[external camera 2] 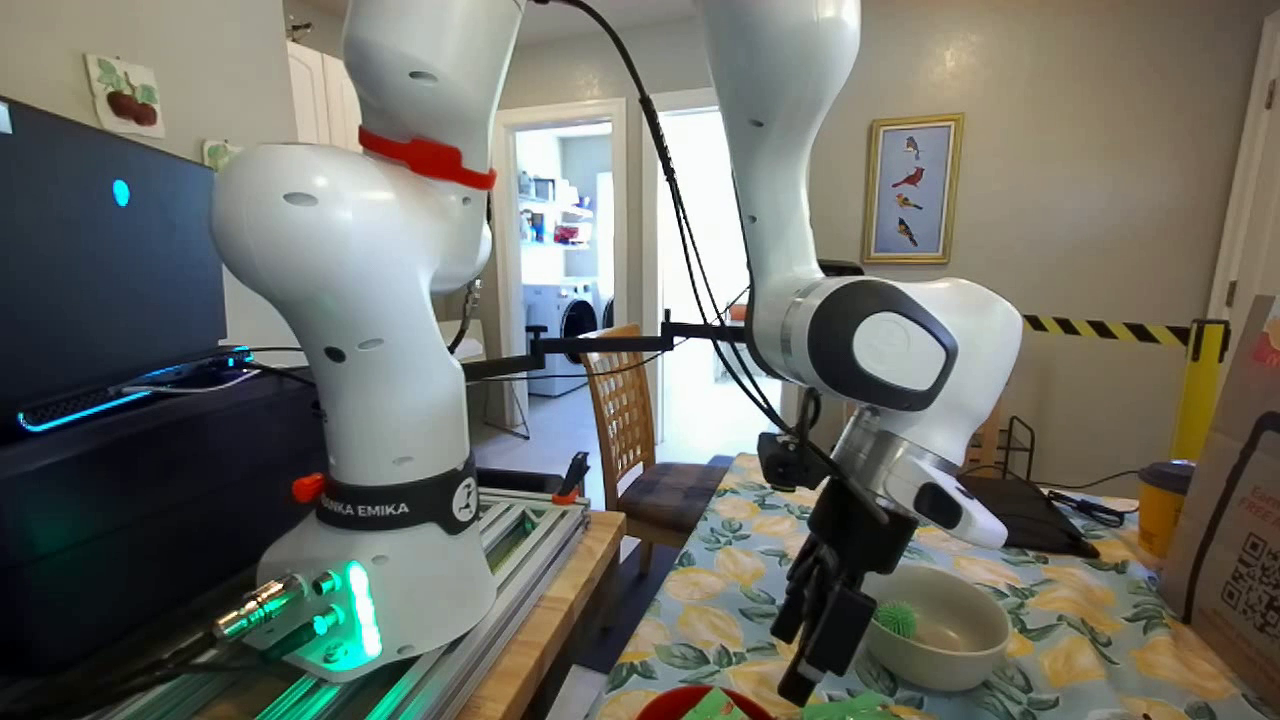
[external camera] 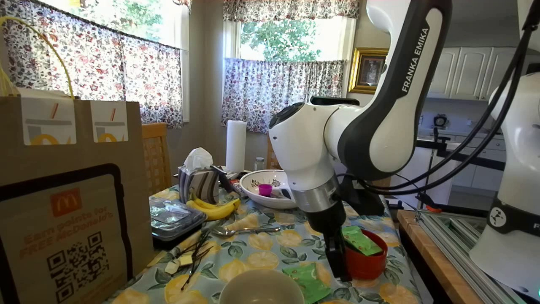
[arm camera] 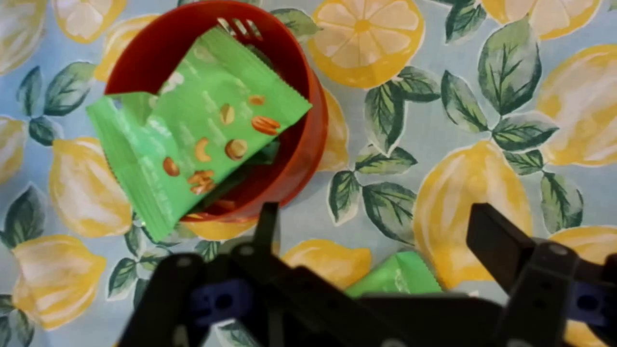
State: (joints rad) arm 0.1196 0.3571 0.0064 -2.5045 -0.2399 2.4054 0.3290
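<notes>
Room: a house interior. Floral curtains (external camera: 282, 95) and a framed bird print (external camera 2: 910, 190) hang well away from my hand (arm camera: 376, 217). Beneath it runs a pale blue tablecloth (external camera: 291, 238) printed with lemons and leaves.

Markings: FRANKA EMIKA reads clearly on my arm (external camera: 415, 59), above the hand. Well apart from the hand, on the side away from my base (external camera 2: 410, 610), a brown paper bag (external camera: 80, 156) carries a red square (external camera: 66, 202) with an M, the words "Earn points for FREE McDonald's" and a QR code (external camera: 79, 267).

Condition of the hand: it points down at a slant, jaws standing wide apart. The loose green packet (arm camera: 397, 277) lies on the tablecloth just beside the hand; in the wrist view it shows between the jaws, partly hidden. On the side toward my base, a red bowl (external camera: 366, 268) stands just beside the jaws; whether I touch it cannot be determined. A second green packet (arm camera: 207, 125) lies in that bowl, one end projecting past its rim. Nut pictures on this packet are distinct; the pale lettering is too blurred to read.

Past the loose green packet, also near my hand, stands a beige bowl (external camera 2: 935, 665) containing a spiky green ball (external camera 2: 893, 618). Farther off are bananas (external camera: 217, 211), a tissue box (external camera: 198, 184) and a white bowl (external camera: 272, 203) holding a pink cup (external camera: 265, 190).
</notes>
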